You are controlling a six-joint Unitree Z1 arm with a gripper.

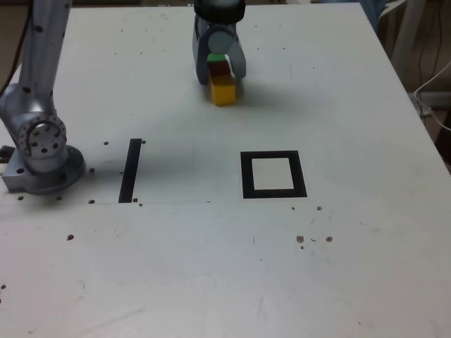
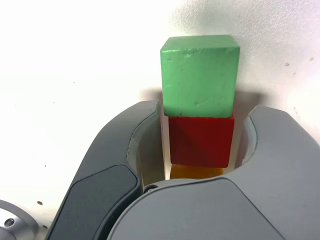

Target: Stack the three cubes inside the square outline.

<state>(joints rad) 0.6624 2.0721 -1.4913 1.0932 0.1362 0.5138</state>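
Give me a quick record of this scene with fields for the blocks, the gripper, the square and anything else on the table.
blocks: green block, red block and yellow block, side by side in one row
row place: on the table, outside the square, toward the far edge in the exterior view
gripper: gripper straddles the row, a finger on each side of the red block; contact not clear
square: black square outline, nothing inside it
other marks: straight black strip to the exterior view's left of the square
arm base: arm base at the exterior view's left edge
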